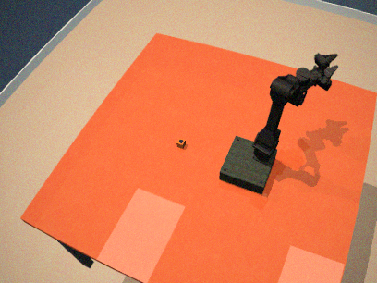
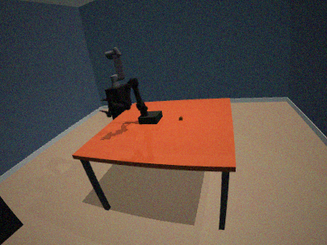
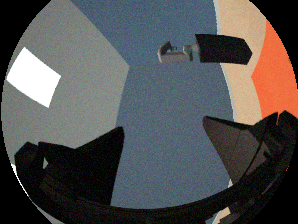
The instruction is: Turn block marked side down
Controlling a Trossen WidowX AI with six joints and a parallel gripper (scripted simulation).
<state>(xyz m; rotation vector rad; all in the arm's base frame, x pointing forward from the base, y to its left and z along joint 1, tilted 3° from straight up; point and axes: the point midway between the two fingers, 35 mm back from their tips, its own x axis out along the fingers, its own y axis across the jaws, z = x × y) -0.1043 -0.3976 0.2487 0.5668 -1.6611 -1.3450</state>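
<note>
orange covers the whole bench (image 1: 139, 116), a square top on dark legs that stands on a tan floor (image 2: 272, 168) with blue walls (image 2: 200, 48) around it. two paler rectangles show on the orange near one edge in the top view.

the block (image 1: 181, 143) sits on the bench by itself, small and orange with a dark mark on its upward face. it rests flat on the surface, a little way from the arm's dark base plate (image 1: 242, 164), touching nothing else. in the exterior view the block (image 2: 181, 118) is only a tiny dark speck beside the base plate (image 2: 151, 117), too small to read its faces.

the arm (image 1: 277, 111) rises from the base plate and bends away from the block, so that the pincer (image 1: 326, 65) hangs up high near the far edge of the bench, well apart from the block. its fingers stand spread wide with nothing between them. the arm's shadow (image 1: 319, 148) lies on the orange beside the base.

the wrist view looks out at wall and ceiling: both dark fingers frame the lower part of the picture with open space between them, a bright rectangular light (image 3: 33, 76) at left, and a sliver of the orange bench (image 3: 276, 76) at right.
</note>
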